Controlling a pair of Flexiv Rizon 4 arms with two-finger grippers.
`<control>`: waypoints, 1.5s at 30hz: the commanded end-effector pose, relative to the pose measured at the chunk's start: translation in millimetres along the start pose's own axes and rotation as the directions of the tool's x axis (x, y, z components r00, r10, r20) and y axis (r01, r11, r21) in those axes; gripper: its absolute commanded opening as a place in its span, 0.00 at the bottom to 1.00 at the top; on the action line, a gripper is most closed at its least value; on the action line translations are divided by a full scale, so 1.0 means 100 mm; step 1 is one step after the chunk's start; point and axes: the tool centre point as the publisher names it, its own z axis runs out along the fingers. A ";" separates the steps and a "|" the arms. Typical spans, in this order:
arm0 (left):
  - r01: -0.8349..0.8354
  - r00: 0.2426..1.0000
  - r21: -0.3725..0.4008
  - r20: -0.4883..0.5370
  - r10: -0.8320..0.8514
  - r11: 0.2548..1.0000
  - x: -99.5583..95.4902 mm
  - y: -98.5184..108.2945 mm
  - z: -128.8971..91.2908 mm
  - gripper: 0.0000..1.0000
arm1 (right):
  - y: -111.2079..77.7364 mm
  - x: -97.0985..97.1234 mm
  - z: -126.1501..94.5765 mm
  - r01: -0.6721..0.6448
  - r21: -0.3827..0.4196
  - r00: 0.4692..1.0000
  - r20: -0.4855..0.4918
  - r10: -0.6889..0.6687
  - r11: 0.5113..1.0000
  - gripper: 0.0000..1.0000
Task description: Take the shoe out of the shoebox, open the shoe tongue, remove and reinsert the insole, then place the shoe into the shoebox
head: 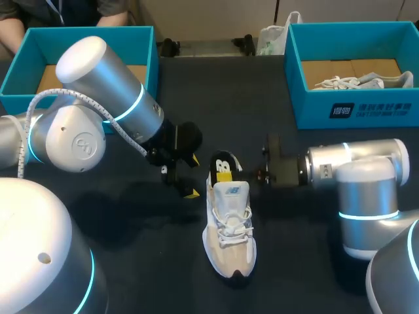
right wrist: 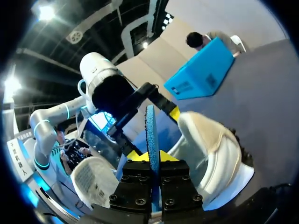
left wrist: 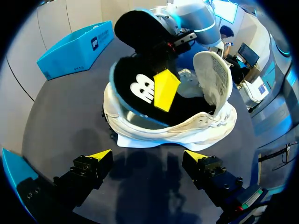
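A white shoe (head: 229,226) lies on the dark table, toe toward me, tongue (left wrist: 212,79) folded open. A black insole (head: 224,165) with a white logo stands up out of its heel. My right gripper (head: 226,175) comes in from the right and is shut on that insole. In the right wrist view the insole (right wrist: 151,130) shows edge-on between the yellow tips of the right gripper (right wrist: 150,156). My left gripper (head: 188,176) hangs open just left of the heel, touching nothing. In its own view the left gripper (left wrist: 147,157) stands wide, short of the shoe (left wrist: 177,126) and the insole (left wrist: 140,88).
A blue shoebox (head: 23,65) stands at the back left. Another blue shoebox (head: 353,108) at the back right holds a second white shoe (head: 360,82). My left arm's large elbow (head: 98,72) hangs over the table's left side.
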 end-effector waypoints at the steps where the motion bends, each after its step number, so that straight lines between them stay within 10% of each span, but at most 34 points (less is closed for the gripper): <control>1: 0.000 1.000 -0.002 0.001 0.000 1.000 0.00 0.00 0.01 1.00 | -0.15 0.03 0.03 -0.021 0.004 1.000 0.001 0.021 1.000 0.00; 6: 0.000 1.000 -0.002 0.001 0.000 1.000 0.00 0.00 0.01 1.00 | -0.21 0.07 0.06 -0.028 0.012 1.000 0.006 0.028 1.000 0.00; 10: 0.000 1.000 -0.002 0.001 0.000 1.000 0.00 0.00 0.01 1.00 | -0.12 0.13 0.05 0.012 0.012 1.000 0.017 -0.012 1.000 0.47; 18: 0.000 1.000 -0.002 0.001 0.000 1.000 0.00 0.00 0.01 1.00 | 0.06 0.18 -0.01 0.079 0.021 0.996 0.048 -0.080 0.997 0.53; 23: 0.000 1.000 -0.002 0.001 0.000 1.000 0.00 0.00 0.01 1.00 | 0.14 0.17 -0.04 0.099 0.022 0.993 0.057 -0.101 0.995 0.38; 26: 0.000 1.000 -0.002 0.001 0.000 1.000 0.00 0.00 0.01 1.00 | 0.18 0.10 -0.04 0.096 0.020 0.994 0.057 -0.097 0.995 0.00; 43: 0.000 1.000 -0.002 0.001 0.000 1.000 0.00 0.00 0.01 1.00 | -0.23 0.08 0.03 0.000 0.086 0.999 0.046 -0.004 0.996 0.00; 45: 0.000 1.000 -0.002 0.001 0.000 1.000 0.00 0.00 0.01 1.00 | -0.19 0.12 0.02 0.012 0.092 0.999 0.051 -0.016 0.996 0.18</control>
